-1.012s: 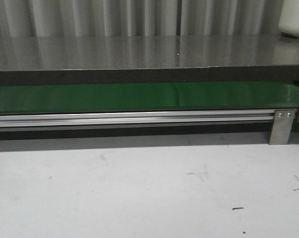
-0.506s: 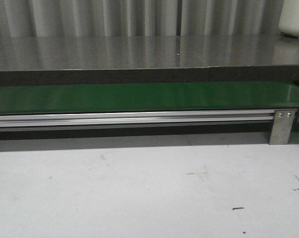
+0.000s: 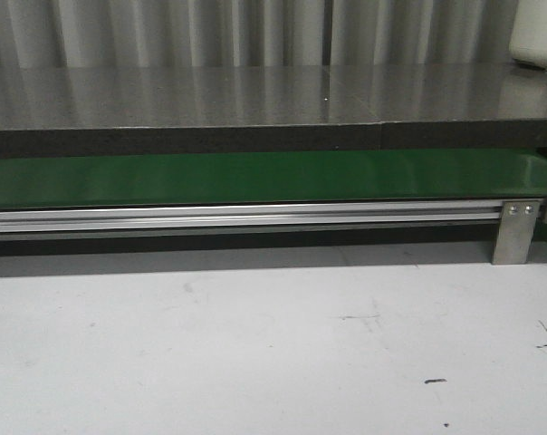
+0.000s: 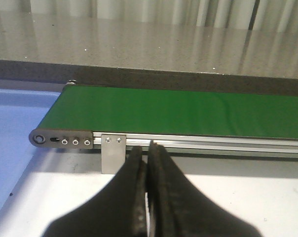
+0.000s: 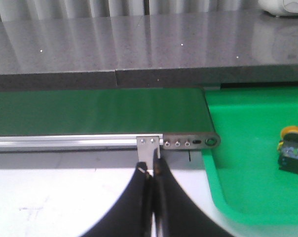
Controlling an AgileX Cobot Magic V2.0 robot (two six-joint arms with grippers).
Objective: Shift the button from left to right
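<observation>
The button (image 5: 292, 153), a black block with an orange-yellow round cap, lies inside a green bin (image 5: 247, 197) just past the right end of the green belt (image 5: 94, 116); only the right wrist view shows it. My right gripper (image 5: 151, 170) is shut and empty, over the white table in front of the belt's right end, left of the bin. In the left wrist view my left gripper (image 4: 146, 150) is shut and empty, in front of the belt's (image 4: 188, 111) left end. The front view shows the belt (image 3: 255, 177) with nothing on it and neither gripper.
An aluminium rail (image 3: 237, 217) with a bracket (image 3: 515, 231) runs along the belt's front edge. A dark speckled counter (image 3: 255, 95) lies behind the belt. A blue surface (image 4: 16, 128) sits beyond the belt's left end. A white object (image 3: 538, 36) stands at the back right.
</observation>
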